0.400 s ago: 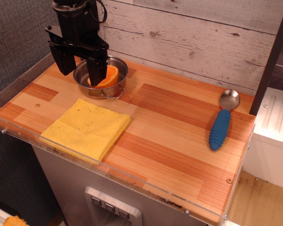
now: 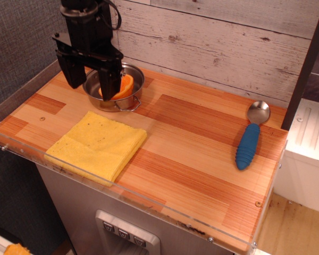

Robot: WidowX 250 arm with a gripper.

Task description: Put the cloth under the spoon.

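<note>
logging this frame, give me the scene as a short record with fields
gripper: open, empty, hanging over the pot's left side at the back left
cloth: yellow, folded, flat at the front left of the table, apart from the gripper
spoon: blue handle, metal bowl toward the wall, on bare wood at the right
cloth vs spoon: far apart, nothing under the spoon yet
pot: small steel one, behind the cloth, holding an orange piece
table: wooden top with a clear front rim
</note>
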